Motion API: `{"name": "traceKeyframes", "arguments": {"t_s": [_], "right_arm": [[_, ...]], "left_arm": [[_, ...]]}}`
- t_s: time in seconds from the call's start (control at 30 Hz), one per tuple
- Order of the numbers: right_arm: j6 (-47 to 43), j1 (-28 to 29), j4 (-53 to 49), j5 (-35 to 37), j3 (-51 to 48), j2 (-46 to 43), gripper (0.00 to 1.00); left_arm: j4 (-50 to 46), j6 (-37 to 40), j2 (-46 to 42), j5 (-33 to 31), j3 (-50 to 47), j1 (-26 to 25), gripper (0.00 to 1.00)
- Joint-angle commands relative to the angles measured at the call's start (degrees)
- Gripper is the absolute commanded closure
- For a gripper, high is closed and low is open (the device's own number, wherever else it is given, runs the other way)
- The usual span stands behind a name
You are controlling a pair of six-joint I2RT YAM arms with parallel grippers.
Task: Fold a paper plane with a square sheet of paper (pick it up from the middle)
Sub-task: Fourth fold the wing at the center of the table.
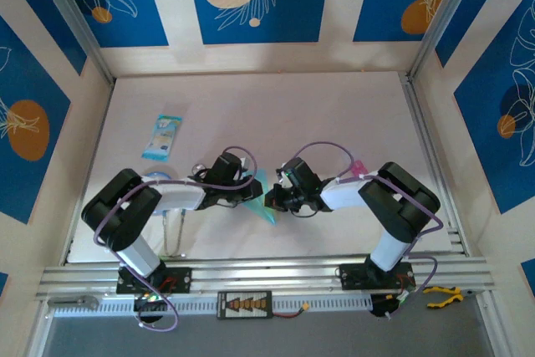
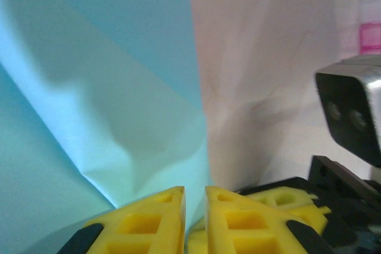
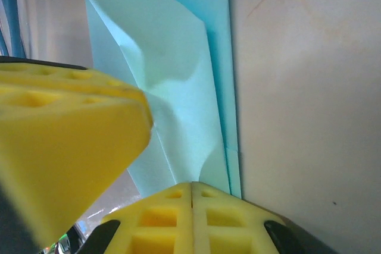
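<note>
The light-blue sheet of paper [image 1: 269, 211], folded into a narrow pointed shape, lies on the table between my two grippers at its near middle. My right gripper [image 1: 274, 199] is shut on its edge; in the right wrist view the yellow fingertips [image 3: 191, 191] press together with the creased paper [image 3: 178, 75] stretching away from them. My left gripper [image 1: 253, 190] faces it from the left. Its yellow tips [image 2: 195, 197] stand a thin gap apart, with the paper [image 2: 119, 87] showing through that gap. A left finger [image 3: 59, 135] looms blurred beside the right jaws.
A blue-and-white printed packet [image 1: 162, 136] lies at the back left of the pale table [image 1: 292, 114]. A small pink item [image 1: 359, 169] sits behind the right arm. An aluminium rail [image 1: 267, 273] runs along the near edge, and patterned walls close in the sides.
</note>
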Motion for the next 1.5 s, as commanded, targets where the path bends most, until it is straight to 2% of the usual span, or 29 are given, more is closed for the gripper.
{"name": "traceKeyframes", "arguments": {"t_s": [0.0,0.13,0.3,0.5,1.17,1.47], "right_arm": [[-1.6,-0.4,-7.2,1.4,-2.4,1.1,0.99],[-2.0,-0.7,-7.4,1.2,-2.5,1.0,0.99],[-2.5,-0.8,-7.7,1.3,-3.1,1.0,0.99],[-4.0,-0.8,-10.0,2.2,-3.4,1.3,1.00],[-5.5,-0.9,-11.4,2.5,-4.6,-0.6,1.00],[-6.1,-1.2,-11.1,2.0,-5.1,-1.3,1.00]], "left_arm": [[-0.2,0.7,-0.1,3.9,-0.9,-1.0,0.84],[2.4,-0.4,3.4,5.5,-1.0,-1.6,0.87],[0.7,-0.4,6.1,1.1,-0.9,-0.9,0.89],[0.5,0.6,9.6,0.7,-0.2,2.5,0.90],[-11.7,8.6,11.3,-0.3,9.9,14.1,0.90],[-15.0,11.5,11.6,1.4,13.9,18.6,0.89]]}}
